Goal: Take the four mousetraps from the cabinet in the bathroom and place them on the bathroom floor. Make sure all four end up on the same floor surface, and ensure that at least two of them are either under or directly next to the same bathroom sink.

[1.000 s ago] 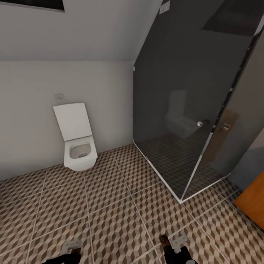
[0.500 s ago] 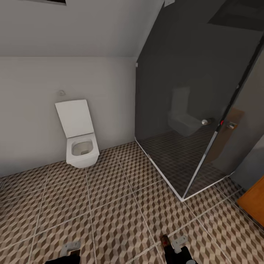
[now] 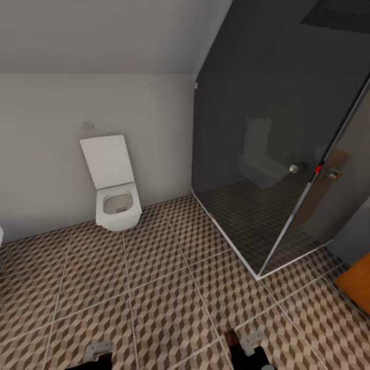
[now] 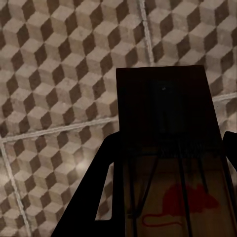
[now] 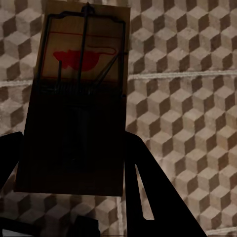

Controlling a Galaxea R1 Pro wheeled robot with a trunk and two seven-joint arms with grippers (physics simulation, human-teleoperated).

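In the left wrist view a mousetrap [image 4: 170,148], a flat wooden piece with dark wires and a red mouse print, sits between the fingers of my left gripper [image 4: 168,163], which is shut on it above the bathroom floor [image 4: 54,74]. My right gripper [image 5: 74,163] is shut on a second mousetrap [image 5: 81,79] in the same way. In the head view both grippers hang low at the near edge, left gripper [image 3: 97,354] and right gripper [image 3: 249,348], with the right trap's end [image 3: 232,339] showing. An orange-brown corner of the cabinet [image 3: 358,288] shows at the right. The sink is out of view.
A white toilet [image 3: 118,208] with its lid up stands against the far wall. A dark glass shower enclosure [image 3: 267,169] fills the right half, its white base corner [image 3: 258,275] jutting into the cube-patterned floor [image 3: 164,288]. A sliver of something white [image 3: 1,237] shows at the left edge.
The whole head view has shifted, so the camera moved: the toilet and shower sit slightly more to the right. Both grippers still hold their mousetraps.
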